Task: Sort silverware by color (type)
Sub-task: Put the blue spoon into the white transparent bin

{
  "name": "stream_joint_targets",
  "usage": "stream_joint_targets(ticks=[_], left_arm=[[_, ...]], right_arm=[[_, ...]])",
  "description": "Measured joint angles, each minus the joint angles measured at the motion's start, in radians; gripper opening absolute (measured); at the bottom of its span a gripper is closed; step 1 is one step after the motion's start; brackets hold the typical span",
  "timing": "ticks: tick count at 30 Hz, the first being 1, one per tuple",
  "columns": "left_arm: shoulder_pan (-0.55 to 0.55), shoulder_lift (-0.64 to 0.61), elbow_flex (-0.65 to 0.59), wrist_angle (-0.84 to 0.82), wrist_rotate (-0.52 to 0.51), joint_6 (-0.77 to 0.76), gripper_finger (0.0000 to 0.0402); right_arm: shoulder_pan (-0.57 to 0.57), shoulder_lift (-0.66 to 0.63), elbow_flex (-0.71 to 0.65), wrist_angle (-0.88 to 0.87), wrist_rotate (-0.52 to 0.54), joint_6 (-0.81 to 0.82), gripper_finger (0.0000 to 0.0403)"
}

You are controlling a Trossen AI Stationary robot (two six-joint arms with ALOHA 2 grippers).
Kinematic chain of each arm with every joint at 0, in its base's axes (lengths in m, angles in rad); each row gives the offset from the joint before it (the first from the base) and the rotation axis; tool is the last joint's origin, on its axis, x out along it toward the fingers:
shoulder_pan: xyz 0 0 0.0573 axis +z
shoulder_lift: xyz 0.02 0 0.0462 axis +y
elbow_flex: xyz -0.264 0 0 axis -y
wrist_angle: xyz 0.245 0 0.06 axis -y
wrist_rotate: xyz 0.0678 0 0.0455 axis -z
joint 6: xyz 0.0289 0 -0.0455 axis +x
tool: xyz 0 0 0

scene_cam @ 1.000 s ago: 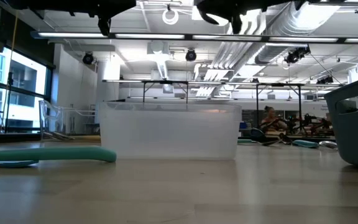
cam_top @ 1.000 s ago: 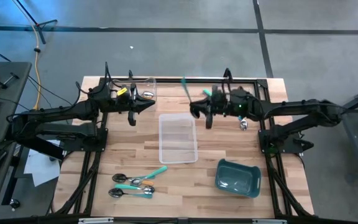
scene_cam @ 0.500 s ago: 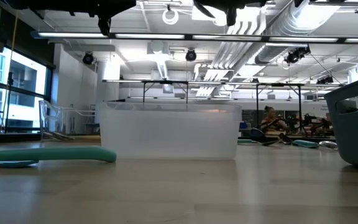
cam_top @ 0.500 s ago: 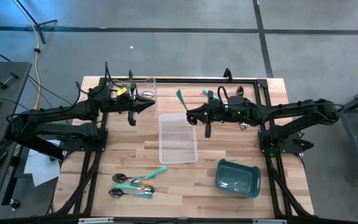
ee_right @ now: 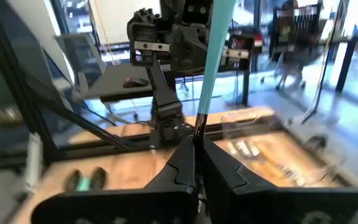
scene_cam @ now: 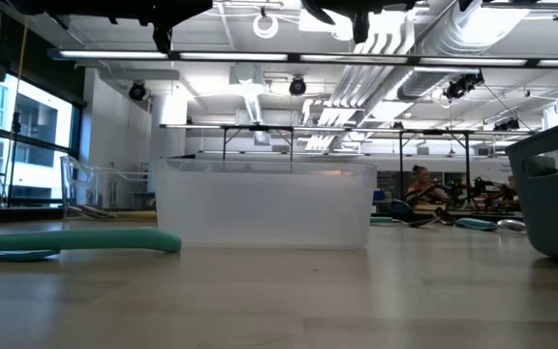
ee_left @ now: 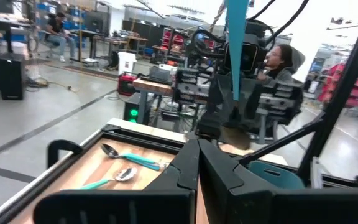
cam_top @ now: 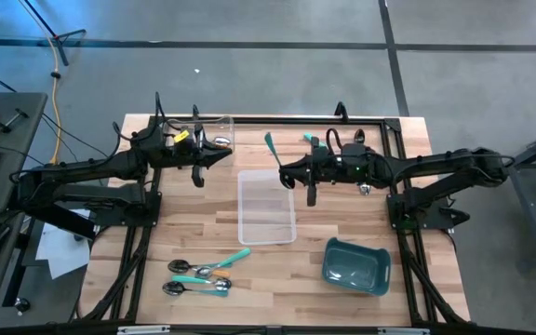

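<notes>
1 teal-handled spoon (cam_top: 272,149) stands clamped in the right pincer (cam_top: 285,170).

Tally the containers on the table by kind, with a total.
clear plastic trays: 2
teal bin: 1
Total: 3
</notes>
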Motion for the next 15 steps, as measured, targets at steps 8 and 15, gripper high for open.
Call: stream_joint_targets(ticks=[8,15], left_arm=[[0.0,0.0,0.0,0.001,-0.13,0.019,0.0],[0.0,0.0,0.0,0.009,-0.255,0.046,0.0]], right_arm=[[0.028,0.097,0.192,-0.44,-0.012,0.192,0.0],[0.044,0.257,0.405,-0.791,-0.005,0.421,0.0]])
